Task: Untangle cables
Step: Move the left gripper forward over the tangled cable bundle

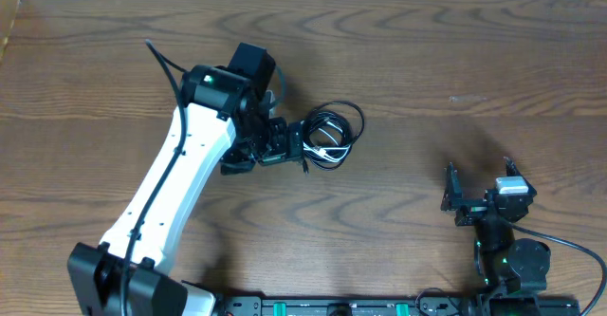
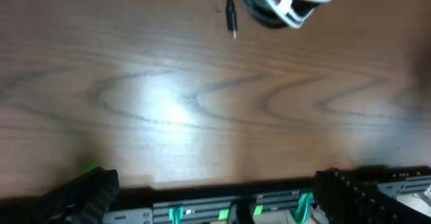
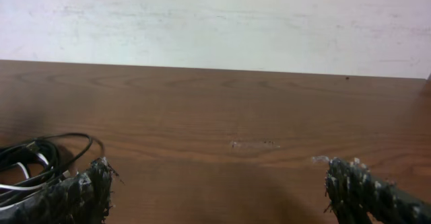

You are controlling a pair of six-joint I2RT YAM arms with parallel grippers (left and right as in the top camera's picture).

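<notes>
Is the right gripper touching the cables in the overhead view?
No, the right gripper is open and empty, far from the cables.

Cables (image 2: 273, 19) — cut off by the top edge; individual cords indistinguishable overhead.

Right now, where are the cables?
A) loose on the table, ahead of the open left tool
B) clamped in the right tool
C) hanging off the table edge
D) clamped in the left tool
A: the cables lie heaped on the table, beyond the open left tool, with nothing between its fingers.
</notes>
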